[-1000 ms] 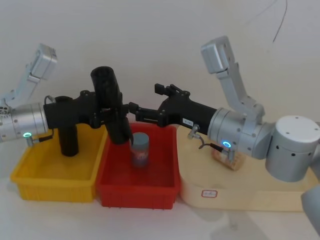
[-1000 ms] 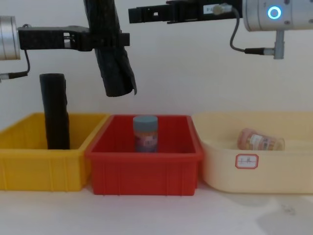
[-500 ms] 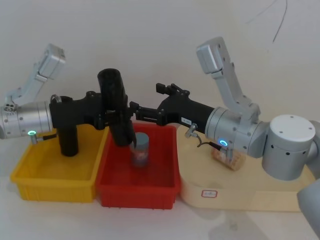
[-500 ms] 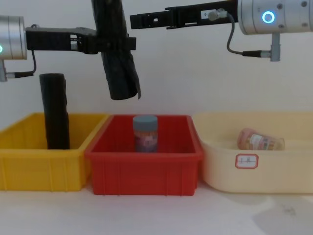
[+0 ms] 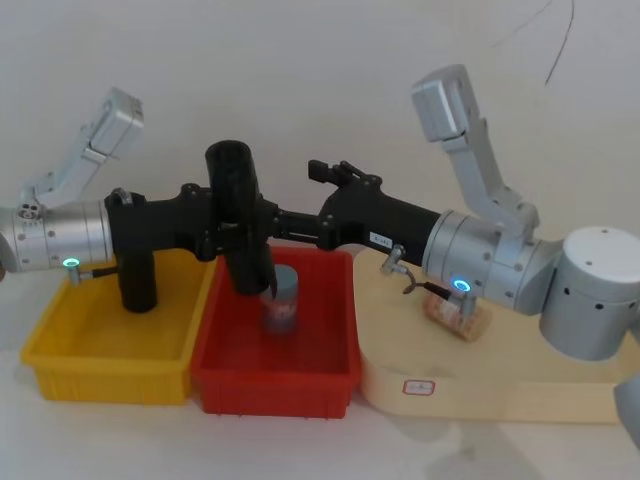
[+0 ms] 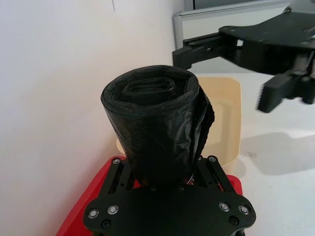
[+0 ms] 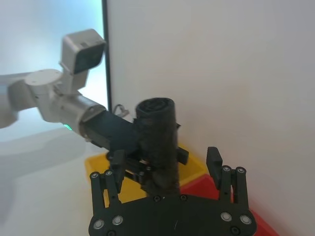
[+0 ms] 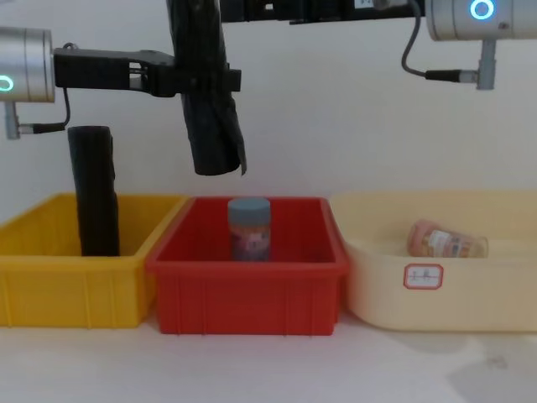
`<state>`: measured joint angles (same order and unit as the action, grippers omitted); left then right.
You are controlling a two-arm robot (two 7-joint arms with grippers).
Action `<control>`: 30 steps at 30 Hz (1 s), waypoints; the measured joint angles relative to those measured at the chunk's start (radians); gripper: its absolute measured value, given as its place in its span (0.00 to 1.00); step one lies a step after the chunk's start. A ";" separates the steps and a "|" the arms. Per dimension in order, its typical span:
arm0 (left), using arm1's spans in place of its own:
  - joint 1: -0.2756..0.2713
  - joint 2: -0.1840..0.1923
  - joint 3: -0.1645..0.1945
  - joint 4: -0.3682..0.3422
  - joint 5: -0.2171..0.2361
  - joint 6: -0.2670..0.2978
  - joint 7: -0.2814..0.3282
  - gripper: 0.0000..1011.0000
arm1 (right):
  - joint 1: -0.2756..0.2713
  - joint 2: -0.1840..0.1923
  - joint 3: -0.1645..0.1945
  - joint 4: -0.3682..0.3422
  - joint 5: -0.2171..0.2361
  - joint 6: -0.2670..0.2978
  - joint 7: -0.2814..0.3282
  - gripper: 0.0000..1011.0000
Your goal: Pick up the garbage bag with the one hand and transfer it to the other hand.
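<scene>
Garbage bag (image 5: pixel 233 182): glossy, creased black roll

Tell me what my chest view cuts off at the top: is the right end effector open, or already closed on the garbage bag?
Observer: Open. The right wrist view shows the right end effector with its fingers spread and the garbage bag lined up between them. I cannot tell whether they already reach past it.
Operator: Is the left one gripping it from both sides?
Observer: Yes. The left wrist view shows the left end effector shut on the garbage bag, one finger on each side.
Operator: Is any of the bag free above that grip?
Observer: Yes. The head view shows its upper part standing clear above the left end effector.
</scene>
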<state>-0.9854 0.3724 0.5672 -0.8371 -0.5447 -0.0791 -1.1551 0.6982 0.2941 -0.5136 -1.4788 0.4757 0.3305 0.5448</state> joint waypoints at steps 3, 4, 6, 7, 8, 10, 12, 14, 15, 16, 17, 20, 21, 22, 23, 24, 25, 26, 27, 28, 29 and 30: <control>-0.003 -0.001 0.002 0.004 0.002 -0.001 -0.002 0.46 | -0.001 0.005 0.002 -0.008 0.014 0.000 0.016 0.99; -0.004 -0.002 0.003 0.005 0.002 -0.001 -0.003 0.46 | -0.001 0.006 0.002 -0.008 0.017 0.000 0.019 0.99; -0.006 -0.003 0.004 0.007 0.003 -0.002 -0.003 0.46 | 0.001 0.007 0.001 -0.009 0.024 0.000 0.029 0.99; -0.006 -0.003 0.004 0.008 0.003 -0.002 -0.004 0.46 | 0.005 0.006 -0.002 -0.006 0.028 -0.001 0.035 0.99; -0.006 -0.003 0.005 0.009 0.003 -0.002 -0.004 0.46 | 0.007 0.006 -0.003 -0.004 0.029 -0.001 0.036 0.99; -0.008 -0.004 0.006 0.010 0.004 -0.002 -0.005 0.46 | 0.014 0.004 -0.007 0.005 0.032 -0.002 0.044 0.99; -0.009 -0.004 0.006 0.012 0.004 -0.003 -0.006 0.46 | 0.019 0.002 -0.011 0.013 0.034 -0.003 0.047 0.99; -0.009 -0.005 0.007 0.013 0.004 -0.003 -0.006 0.46 | 0.025 -0.001 -0.014 0.021 0.035 -0.005 0.051 0.99; -0.010 -0.005 0.007 0.013 0.005 -0.003 -0.007 0.46 | 0.030 -0.003 -0.017 0.029 0.036 -0.006 0.053 0.99; -0.010 -0.005 0.007 0.013 0.005 -0.003 -0.007 0.46 | 0.033 -0.004 -0.018 0.032 0.036 -0.007 0.054 0.99; -0.010 -0.005 0.008 0.014 0.005 -0.003 -0.007 0.46 | 0.035 -0.006 -0.019 0.036 0.036 -0.008 0.055 0.99; -0.011 -0.006 0.008 0.015 0.005 -0.003 -0.008 0.46 | 0.046 -0.012 -0.026 0.052 0.037 -0.013 0.057 0.99; -0.011 -0.006 0.008 0.015 0.005 -0.004 -0.008 0.46 | 0.051 -0.015 -0.030 0.061 0.037 -0.015 0.057 0.99; -0.011 -0.006 0.008 0.015 0.005 -0.004 -0.008 0.46 | 0.053 -0.016 -0.030 0.064 0.037 -0.016 0.057 0.99; -0.012 -0.006 0.008 0.015 0.006 -0.004 -0.008 0.46 | 0.058 -0.019 -0.034 0.073 0.036 -0.019 0.057 0.99; -0.012 -0.006 0.008 0.016 0.006 -0.004 -0.008 0.46 | 0.058 -0.019 -0.034 0.073 0.036 -0.019 0.057 0.99; -0.012 -0.006 0.009 0.016 0.006 -0.004 -0.008 0.46 | 0.063 -0.022 -0.037 0.080 0.036 -0.021 0.057 0.99; -0.012 -0.006 0.009 0.016 0.006 -0.004 -0.008 0.46 | 0.066 -0.024 -0.038 0.083 0.036 -0.022 0.057 0.99; -0.012 -0.006 0.009 0.016 0.006 -0.004 -0.008 0.46 | 0.070 -0.026 -0.041 0.092 0.035 -0.024 0.057 0.99; -0.012 -0.006 0.009 0.016 0.006 -0.004 -0.009 0.46 | 0.074 -0.029 -0.044 0.099 0.035 -0.026 0.057 0.99; -0.012 -0.006 0.009 0.016 0.006 -0.004 -0.009 0.46 | 0.074 -0.029 -0.044 0.099 0.035 -0.026 0.057 0.99; -0.012 -0.006 0.009 0.017 0.006 -0.004 -0.009 0.46 | 0.076 -0.030 -0.046 0.102 0.035 -0.026 0.057 0.99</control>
<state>-0.9976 0.3659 0.5763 -0.8206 -0.5387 -0.0832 -1.1639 0.7738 0.2640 -0.5593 -1.3766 0.5102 0.3041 0.6016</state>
